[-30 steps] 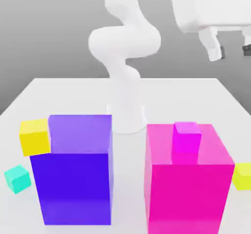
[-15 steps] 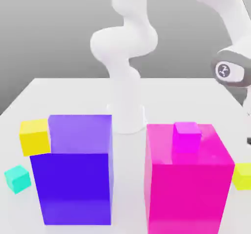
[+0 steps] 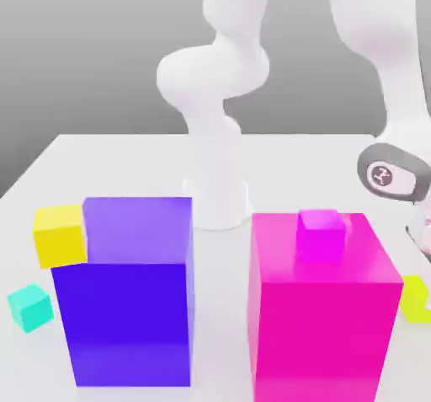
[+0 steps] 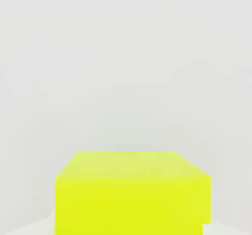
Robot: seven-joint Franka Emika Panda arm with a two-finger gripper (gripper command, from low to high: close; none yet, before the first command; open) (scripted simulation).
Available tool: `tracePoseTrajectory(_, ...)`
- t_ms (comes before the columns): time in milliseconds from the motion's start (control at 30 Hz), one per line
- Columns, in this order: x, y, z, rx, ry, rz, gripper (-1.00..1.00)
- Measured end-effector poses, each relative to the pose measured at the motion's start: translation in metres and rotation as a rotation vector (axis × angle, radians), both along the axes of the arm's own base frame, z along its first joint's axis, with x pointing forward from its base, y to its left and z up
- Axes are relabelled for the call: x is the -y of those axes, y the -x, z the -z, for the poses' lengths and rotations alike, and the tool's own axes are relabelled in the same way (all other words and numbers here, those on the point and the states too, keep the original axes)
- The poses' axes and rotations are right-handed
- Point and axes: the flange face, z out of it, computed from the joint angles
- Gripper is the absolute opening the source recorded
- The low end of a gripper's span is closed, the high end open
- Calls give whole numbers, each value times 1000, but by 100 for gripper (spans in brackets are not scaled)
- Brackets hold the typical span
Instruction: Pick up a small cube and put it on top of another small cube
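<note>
Small teal cube [image 3: 30,307] sits untouched on the white table [image 3: 126,152], small yellow cube on the purple block. Small magenta cube [image 3: 321,234] rests atop the big magenta block [image 3: 323,306]. Far right: tool closed on the small lime-yellow cube [image 4: 132,193], not lifted (judging by its low position). Carry and stacking remain.

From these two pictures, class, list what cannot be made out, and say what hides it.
- Lime cube: exterior view, cut by the right edge and the large magenta block.
- Lime cube's base: hand view, cut by the picture's edge.
- Purple block's top: exterior view, partly behind the small yellow cube.
</note>
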Motion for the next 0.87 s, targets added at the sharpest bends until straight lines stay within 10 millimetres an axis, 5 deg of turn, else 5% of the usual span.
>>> tracePoseTrajectory(67, -6, 0, -18, -1, -5, -32, -100)
tracePoseTrajectory(233, 18, -50, -93, -3, -17, 43, -100)
tracePoseTrajectory(433, 102, -105, -197, 12, -7, 255, -100)
tracePoseTrajectory(600, 194, -115, -274, 9, 2, 504, -100)
tracePoseTrajectory(733, 216, -115, -238, -3, -4, 576, -100)
tracePoseTrajectory(767, 217, -115, -226, -3, -4, 579, 100)
tracePoseTrajectory(867, 217, -115, -226, -4, -4, 579, 100)
